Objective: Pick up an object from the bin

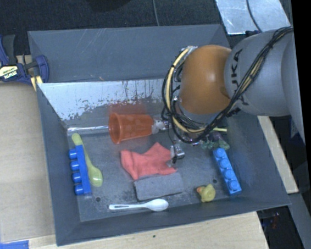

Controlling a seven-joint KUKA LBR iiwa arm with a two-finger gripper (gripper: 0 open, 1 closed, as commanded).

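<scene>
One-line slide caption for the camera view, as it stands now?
Gripper over the right edge of the red cloth in the bin, with a tipped orange cup and grey block nearby.

bin (58,175): matt grey metal, scuffed, reddish smears on back wall | orange cup (131,126): smooth see-through plastic | red cloth (145,161): soft crumpled fabric | grey block (159,187): matt, kinda spongy | white spoon (145,206): shiny plastic | wrist cover (206,80): smooth orange sheen

— What's the robot looking like on your feed?
— From my console I see a thick grey arm (272,76) with dark lettering, a glossy orange dome cover (206,80), looped black and yellow cables (170,92), and a small silvery end effector (176,153).
</scene>
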